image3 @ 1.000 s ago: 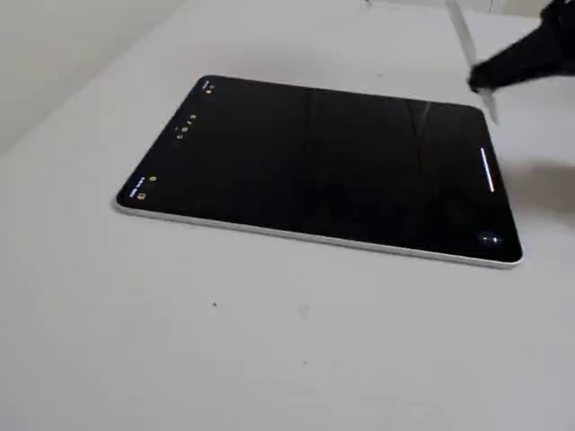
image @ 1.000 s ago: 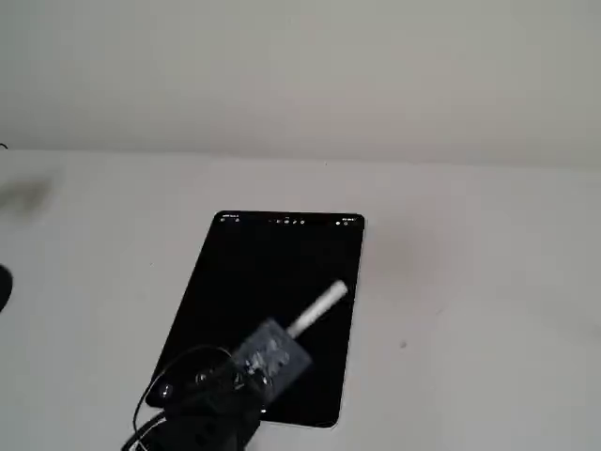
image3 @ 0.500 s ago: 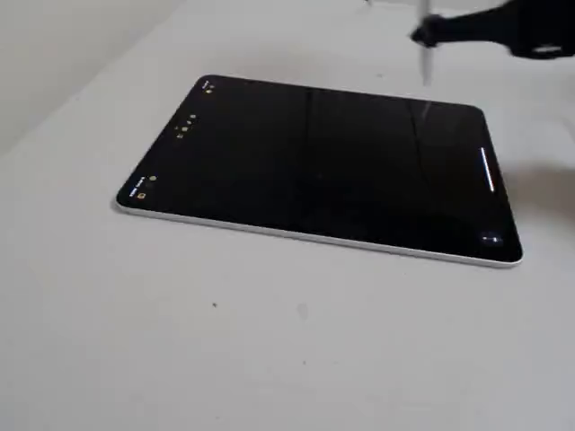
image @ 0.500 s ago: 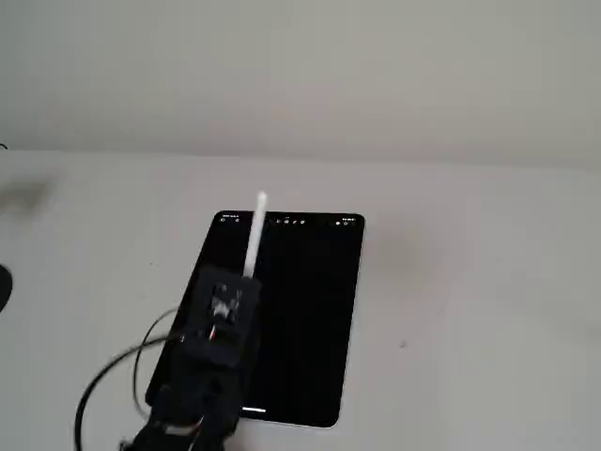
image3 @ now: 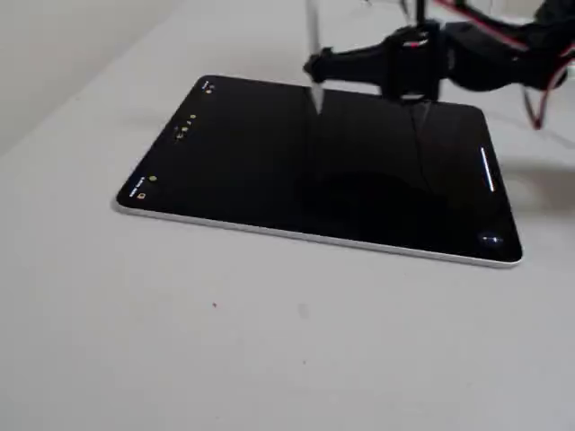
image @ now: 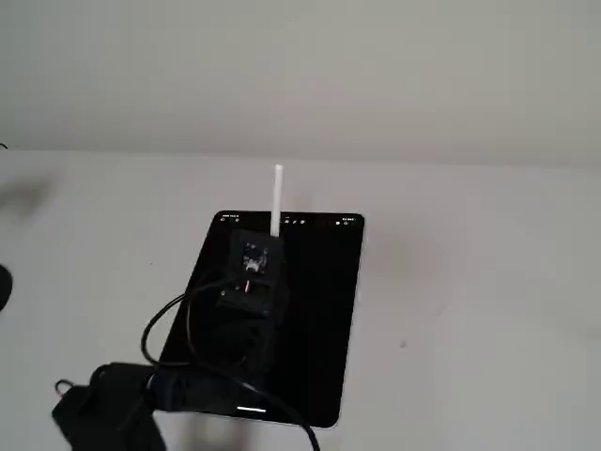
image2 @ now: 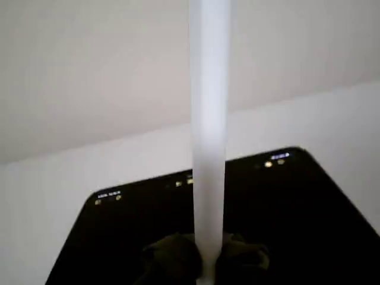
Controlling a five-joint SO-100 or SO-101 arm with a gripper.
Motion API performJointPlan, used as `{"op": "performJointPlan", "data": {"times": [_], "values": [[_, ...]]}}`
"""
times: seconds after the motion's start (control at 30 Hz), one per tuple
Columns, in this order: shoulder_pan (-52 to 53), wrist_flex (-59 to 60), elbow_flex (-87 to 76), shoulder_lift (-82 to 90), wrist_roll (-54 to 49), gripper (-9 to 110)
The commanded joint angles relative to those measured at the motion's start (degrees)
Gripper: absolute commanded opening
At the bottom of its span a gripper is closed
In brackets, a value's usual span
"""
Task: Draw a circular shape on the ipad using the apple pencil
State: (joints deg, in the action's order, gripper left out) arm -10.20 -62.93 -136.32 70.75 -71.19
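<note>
The ipad (image: pixel 319 310) lies flat on the white table, its screen black with tiny icons along the far short edge. It also shows in the wrist view (image2: pixel 303 214) and in the other fixed view (image3: pixel 269 171). My gripper (image: pixel 270 242) hangs over the ipad's far half, shut on the apple pencil (image: pixel 278 193), a white stick held upright. In the wrist view the pencil (image2: pixel 209 130) rises between my dark fingertips (image2: pixel 175 258). In a fixed view the pencil's tip (image3: pixel 316 101) points down below the gripper (image3: pixel 316 68), close to the screen; I cannot tell whether it touches. No circular shape shows on the screen.
Black cables (image: pixel 178 324) loop from the arm over the ipad's near left part. Red wires (image3: pixel 539 90) run along the arm. A dark object (image: pixel 3 287) sits at the left edge. A pale wall stands behind the table.
</note>
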Motion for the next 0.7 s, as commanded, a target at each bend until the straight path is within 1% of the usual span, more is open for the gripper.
{"op": "performJointPlan", "data": {"times": [0.0, 0.67], "values": [[-0.2, -0.1, 7.7, -1.7, -0.8, 0], [-1.6, 2.7, 11.9, -7.8, -2.5, 0]]}}
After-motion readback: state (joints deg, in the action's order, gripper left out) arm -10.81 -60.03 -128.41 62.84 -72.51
